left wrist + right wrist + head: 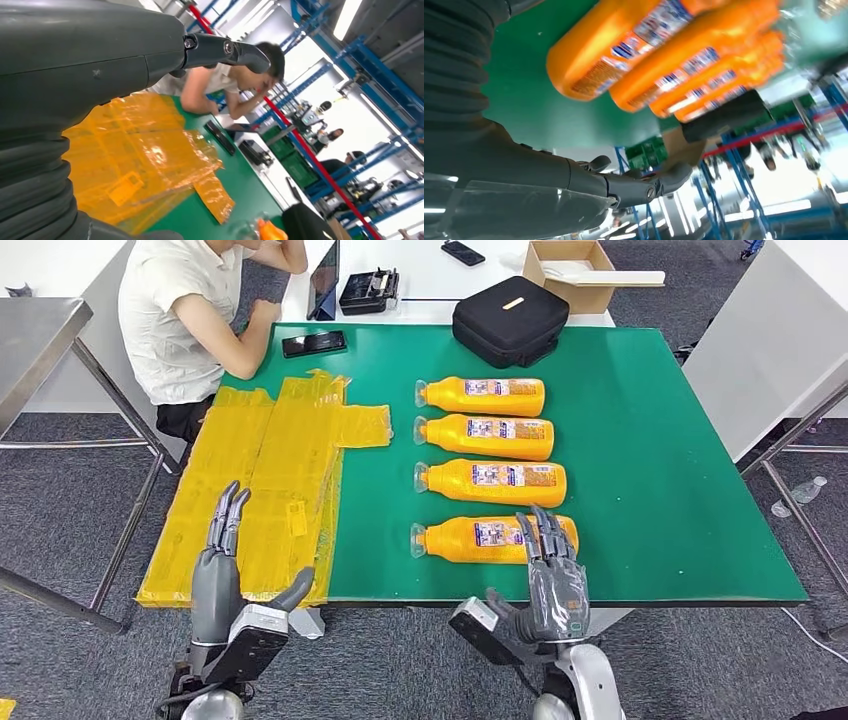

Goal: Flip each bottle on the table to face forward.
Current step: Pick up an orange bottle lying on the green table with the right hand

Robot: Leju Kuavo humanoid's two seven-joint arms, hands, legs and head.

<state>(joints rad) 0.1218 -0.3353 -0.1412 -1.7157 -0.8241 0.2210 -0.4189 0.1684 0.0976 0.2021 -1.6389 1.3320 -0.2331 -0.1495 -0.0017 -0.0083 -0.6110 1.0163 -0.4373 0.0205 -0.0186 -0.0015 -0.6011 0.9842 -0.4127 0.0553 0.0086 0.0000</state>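
Several orange bottles lie on their sides in a column on the green table (660, 470), clear caps to the left, small labels facing up. The nearest bottle (480, 539) lies by the front edge; behind it come a second (495, 482), a third (488, 436) and the farthest (484, 396). My right hand (553, 580) is open, fingers straight, hovering at the nearest bottle's base end, holding nothing. In the right wrist view the nearest bottle (609, 50) looms close. My left hand (225, 560) is open over the yellow sheets (270, 480).
Yellow plastic sheets cover the table's left part and overhang its edge. A person (185, 310) sits at the far left corner beside a phone (314, 343). A black bag (510, 320) rests at the back edge. A metal table (35, 340) stands at left.
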